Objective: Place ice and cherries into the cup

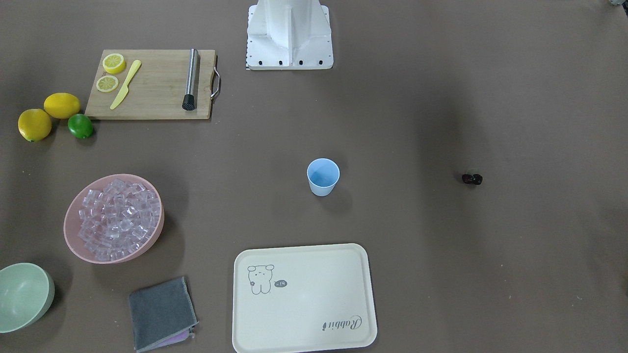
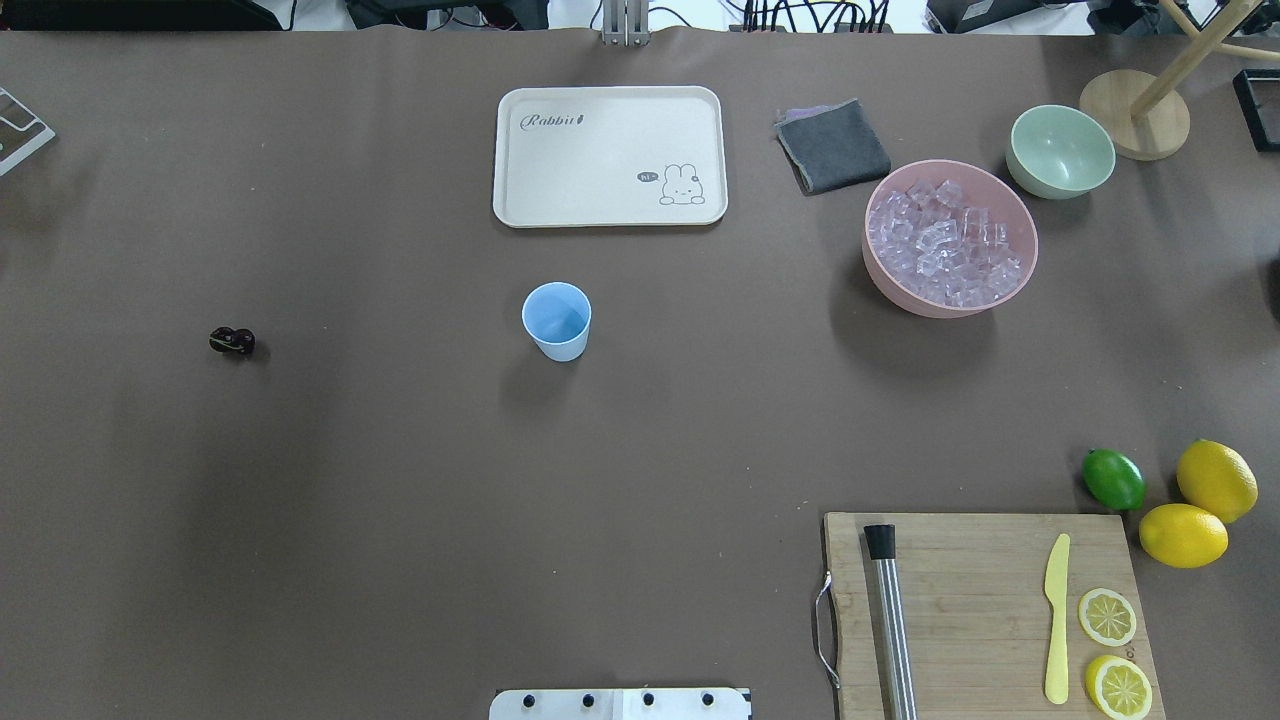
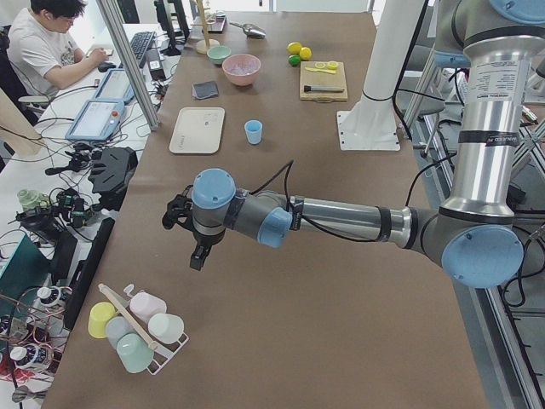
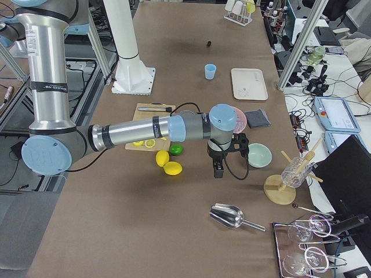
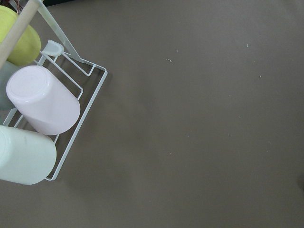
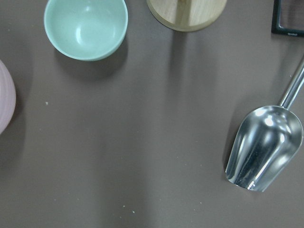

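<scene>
The light-blue cup (image 2: 557,320) stands upright and empty near the table's middle, also in the front view (image 1: 323,176). The ice (image 2: 945,245) fills the pink bowl (image 2: 880,275) on the robot's right. The dark cherries (image 2: 232,341) lie alone on the table on the robot's left, also in the front view (image 1: 472,179). My left gripper (image 3: 196,258) hangs over the table's left end, well beyond the cherries. My right gripper (image 4: 218,171) hangs beyond the pink bowl at the right end. Both show only in the side views, and they are open.
A cream tray (image 2: 610,155), a grey cloth (image 2: 833,146) and a pale green bowl (image 2: 1060,152) sit at the far side. A cutting board (image 2: 980,610) holds a muddler, a knife and lemon slices; lemons and a lime (image 2: 1113,479) lie beside it. A metal scoop (image 6: 263,147) and a cup rack (image 5: 42,114) are at the table's ends.
</scene>
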You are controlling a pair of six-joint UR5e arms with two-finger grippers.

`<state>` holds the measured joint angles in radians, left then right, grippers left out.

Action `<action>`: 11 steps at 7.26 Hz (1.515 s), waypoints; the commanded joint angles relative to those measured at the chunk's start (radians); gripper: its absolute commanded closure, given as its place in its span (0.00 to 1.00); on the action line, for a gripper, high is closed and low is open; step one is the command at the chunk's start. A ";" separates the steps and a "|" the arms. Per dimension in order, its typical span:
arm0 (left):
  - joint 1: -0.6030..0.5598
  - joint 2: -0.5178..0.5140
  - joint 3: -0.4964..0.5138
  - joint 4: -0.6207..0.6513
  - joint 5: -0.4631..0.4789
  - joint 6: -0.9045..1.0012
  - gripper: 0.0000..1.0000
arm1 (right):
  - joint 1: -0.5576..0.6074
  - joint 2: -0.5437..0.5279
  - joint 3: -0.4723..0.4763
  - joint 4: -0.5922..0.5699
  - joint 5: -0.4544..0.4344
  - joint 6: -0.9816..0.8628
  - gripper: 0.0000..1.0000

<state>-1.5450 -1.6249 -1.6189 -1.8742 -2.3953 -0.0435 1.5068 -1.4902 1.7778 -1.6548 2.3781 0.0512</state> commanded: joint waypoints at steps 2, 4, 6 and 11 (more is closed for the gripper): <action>0.000 -0.003 0.004 0.000 0.001 0.002 0.02 | -0.184 0.218 0.005 0.003 0.058 0.266 0.01; 0.000 -0.029 0.031 -0.006 0.001 0.004 0.02 | -0.294 0.234 -0.033 0.116 0.050 0.271 0.01; 0.000 -0.030 0.039 -0.010 0.001 0.004 0.02 | -0.351 0.240 -0.142 0.284 0.004 0.275 0.01; 0.002 -0.039 0.056 -0.010 0.001 0.007 0.02 | -0.502 0.283 -0.230 0.466 -0.155 0.433 0.01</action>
<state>-1.5432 -1.6599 -1.5676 -1.8849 -2.3945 -0.0380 1.0233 -1.2307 1.5695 -1.1982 2.2428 0.4585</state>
